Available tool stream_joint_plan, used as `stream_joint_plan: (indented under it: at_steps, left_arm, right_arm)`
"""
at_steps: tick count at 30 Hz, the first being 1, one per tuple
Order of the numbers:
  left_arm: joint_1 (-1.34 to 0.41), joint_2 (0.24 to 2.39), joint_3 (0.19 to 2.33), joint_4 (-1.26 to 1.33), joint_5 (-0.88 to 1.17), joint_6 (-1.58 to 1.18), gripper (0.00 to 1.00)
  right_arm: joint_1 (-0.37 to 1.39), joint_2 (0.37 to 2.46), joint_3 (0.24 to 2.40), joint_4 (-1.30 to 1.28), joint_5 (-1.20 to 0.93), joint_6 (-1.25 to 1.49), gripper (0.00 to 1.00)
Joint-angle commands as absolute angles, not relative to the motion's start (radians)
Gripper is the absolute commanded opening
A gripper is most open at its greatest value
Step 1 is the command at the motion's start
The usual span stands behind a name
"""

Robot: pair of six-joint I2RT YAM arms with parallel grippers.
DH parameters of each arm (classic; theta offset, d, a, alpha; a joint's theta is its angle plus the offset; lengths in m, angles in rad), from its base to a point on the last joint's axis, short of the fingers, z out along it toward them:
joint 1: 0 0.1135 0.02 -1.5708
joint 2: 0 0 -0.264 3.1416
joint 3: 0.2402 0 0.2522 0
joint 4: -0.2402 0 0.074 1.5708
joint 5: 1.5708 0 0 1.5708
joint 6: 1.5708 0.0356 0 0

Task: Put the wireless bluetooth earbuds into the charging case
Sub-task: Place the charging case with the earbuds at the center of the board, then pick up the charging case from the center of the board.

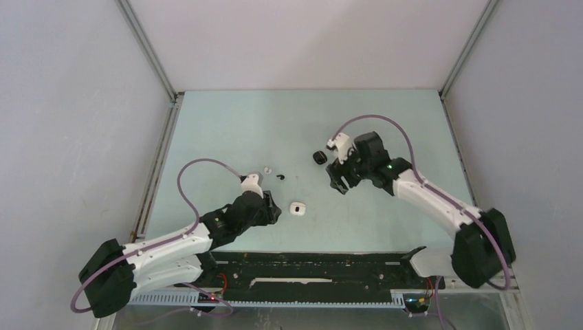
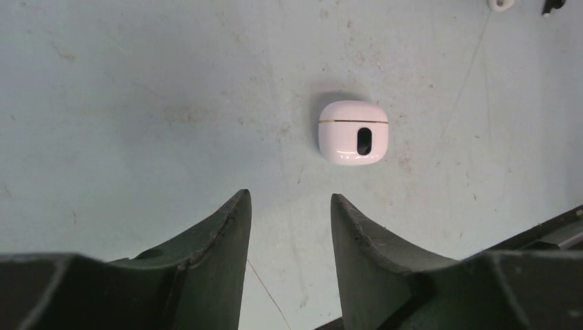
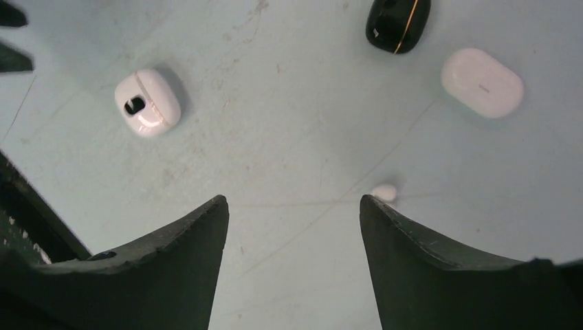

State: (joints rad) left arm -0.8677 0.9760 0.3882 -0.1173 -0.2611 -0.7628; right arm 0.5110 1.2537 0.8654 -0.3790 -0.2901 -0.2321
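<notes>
A white charging case [image 1: 297,208] with a dark oval slot lies closed on the table; it also shows in the left wrist view [image 2: 353,132] and the right wrist view [image 3: 146,101]. My left gripper [image 1: 273,208] [image 2: 290,196] is open and empty, just left of this case. A white earbud [image 1: 268,169] [image 2: 500,3] and a black earbud [image 1: 280,177] [image 2: 552,5] lie behind it. My right gripper [image 1: 338,182] [image 3: 292,199] is open and empty above the table, with a small white earbud [image 3: 384,192] beside its right fingertip.
A black case [image 1: 319,157] [image 3: 399,24] lies left of the right wrist. A plain white closed case [image 3: 481,81] lies next to it. A black rail [image 1: 309,265] runs along the near table edge. Walls enclose the table.
</notes>
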Motion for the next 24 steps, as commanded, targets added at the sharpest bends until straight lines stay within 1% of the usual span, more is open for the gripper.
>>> stream_joint_plan:
  at_steps: [1,3,6,10,13,15,24]
  left_arm:
    - [-0.916,0.885,0.37,-0.08,-0.348,-0.784,0.52]
    - [-0.927,0.866,0.376,-0.091,-0.353,-0.778,0.52]
    - [-0.945,0.85,0.394,-0.123,-0.36,-0.765,0.52]
    - [-0.965,0.837,0.39,-0.125,-0.366,-0.763,0.52]
    - [-0.978,0.837,0.39,-0.127,-0.383,-0.768,0.56]
    - [-0.982,0.842,0.391,-0.12,-0.385,-0.767,0.57]
    - [-1.004,0.882,0.4,-0.093,-0.379,-0.769,0.57]
  right_arm:
    - [0.533,1.416,1.032,-0.296,-0.204,-0.158,0.71]
    - [0.54,1.513,1.089,-0.267,-0.172,-0.146,0.7]
    - [0.554,1.683,1.21,-0.294,-0.121,-0.137,0.69]
    - [0.557,1.826,1.325,-0.319,-0.089,-0.126,0.71]
    - [0.558,1.896,1.378,-0.327,-0.087,-0.124,0.73]
    - [0.558,1.935,1.417,-0.345,-0.073,-0.123,0.73]
    - [0.557,2.056,1.512,-0.375,-0.028,-0.12,0.73]
